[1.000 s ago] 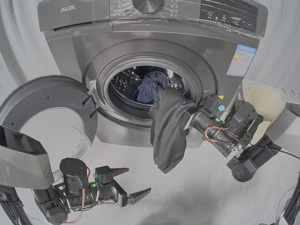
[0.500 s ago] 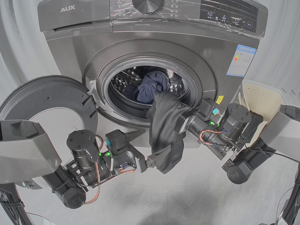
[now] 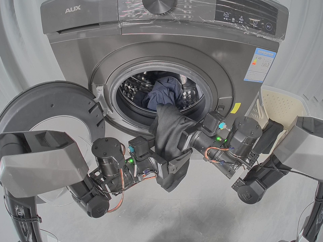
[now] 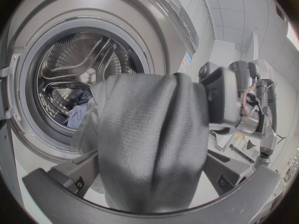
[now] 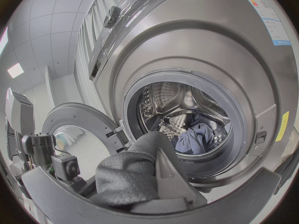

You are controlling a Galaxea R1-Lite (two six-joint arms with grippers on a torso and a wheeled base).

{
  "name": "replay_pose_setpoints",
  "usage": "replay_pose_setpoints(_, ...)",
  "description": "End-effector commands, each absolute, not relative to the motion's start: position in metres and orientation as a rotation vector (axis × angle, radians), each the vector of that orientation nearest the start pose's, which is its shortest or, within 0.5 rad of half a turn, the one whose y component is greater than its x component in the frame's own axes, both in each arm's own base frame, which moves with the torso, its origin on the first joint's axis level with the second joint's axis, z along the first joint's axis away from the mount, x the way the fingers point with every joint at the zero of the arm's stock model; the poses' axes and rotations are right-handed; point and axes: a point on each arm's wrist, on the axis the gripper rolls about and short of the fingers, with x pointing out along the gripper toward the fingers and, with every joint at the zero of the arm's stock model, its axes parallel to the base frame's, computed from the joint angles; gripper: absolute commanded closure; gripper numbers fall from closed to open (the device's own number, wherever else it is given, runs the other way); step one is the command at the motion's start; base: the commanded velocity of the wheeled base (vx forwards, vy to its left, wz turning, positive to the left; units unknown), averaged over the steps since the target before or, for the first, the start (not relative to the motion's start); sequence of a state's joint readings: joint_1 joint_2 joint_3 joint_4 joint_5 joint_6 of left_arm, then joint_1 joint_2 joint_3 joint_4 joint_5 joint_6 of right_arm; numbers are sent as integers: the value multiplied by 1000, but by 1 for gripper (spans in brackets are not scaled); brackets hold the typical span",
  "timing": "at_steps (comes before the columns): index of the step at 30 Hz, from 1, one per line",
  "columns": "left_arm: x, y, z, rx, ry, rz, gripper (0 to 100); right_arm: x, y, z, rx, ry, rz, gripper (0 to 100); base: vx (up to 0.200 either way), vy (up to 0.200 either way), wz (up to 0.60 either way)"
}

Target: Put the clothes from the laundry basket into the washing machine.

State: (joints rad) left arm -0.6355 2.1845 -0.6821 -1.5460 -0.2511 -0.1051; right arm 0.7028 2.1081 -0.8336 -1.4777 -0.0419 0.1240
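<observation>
A dark grey garment (image 3: 170,180) hangs in front of the washing machine's open drum (image 3: 134,84), with my right gripper (image 3: 176,131) shut on its upper part. My left gripper (image 3: 172,152) is open just below, one finger on each side of the hanging cloth (image 4: 149,134). In the right wrist view the cloth (image 5: 124,175) drapes over one finger (image 5: 169,175). A blue garment (image 3: 163,91) lies inside the drum (image 5: 174,109). The cream laundry basket (image 3: 284,106) stands right of the machine.
The round machine door (image 3: 50,105) is swung open to the left, close to my left arm. Something dark (image 3: 269,133) lies at the basket's front edge behind my right arm. Bare grey floor (image 3: 202,205) lies below the grippers.
My left gripper moved right and now straddles the hanging garment. My right gripper moved left and slightly down with the garment.
</observation>
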Motion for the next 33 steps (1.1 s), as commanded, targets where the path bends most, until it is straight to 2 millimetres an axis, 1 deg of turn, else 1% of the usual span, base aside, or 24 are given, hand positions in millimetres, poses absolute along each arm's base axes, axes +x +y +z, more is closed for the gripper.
replay_pose_setpoints(1, 299, -222, 68, -99, 15, -872, 0, 282, 249, 135, 197, -151, 684, 100, 0, 0, 0)
replay_pose_setpoints(2, 309, -220, 68, -98, -5, -834, 0, 279, 251, 133, 196, -143, 688, 100, 0, 0, 0)
replay_pose_setpoints(5, 324, -218, 66, -101, -34, -780, 0, 275, 252, 133, 194, -133, 693, 100, 0, 0, 0)
replay_pose_setpoints(7, 332, -217, 67, -103, -52, -761, 0, 273, 250, 134, 194, -132, 685, 100, 0, 0, 0)
replay_pose_setpoints(11, 341, -215, 65, -104, -65, -727, 0, 268, 250, 133, 194, -121, 692, 100, 0, 0, 0)
replay_pose_setpoints(12, 341, -215, 64, -104, -65, -726, 100, 268, 250, 133, 194, -120, 691, 100, 0, 0, 0)
replay_pose_setpoints(21, 341, -217, 62, -104, -63, -727, 100, 262, 249, 141, 210, -135, 700, 100, 0, 0, 0)
replay_pose_setpoints(27, 343, -215, 68, -113, -80, -719, 100, 263, 242, 137, 208, -122, 686, 100, 0, 0, 0)
replay_pose_setpoints(29, 344, -208, 83, -123, -118, -702, 100, 263, 235, 130, 205, -90, 663, 100, 0, 0, 0)
replay_pose_setpoints(31, 339, -205, 101, -135, -155, -695, 100, 268, 227, 124, 197, -67, 628, 100, 0, 0, 0)
replay_pose_setpoints(32, 339, -204, 104, -136, -161, -693, 100, 268, 226, 123, 195, -63, 625, 100, 0, 0, 0)
replay_pose_setpoints(33, 334, -201, 114, -142, -178, -685, 100, 270, 223, 119, 193, -48, 614, 100, 0, 0, 0)
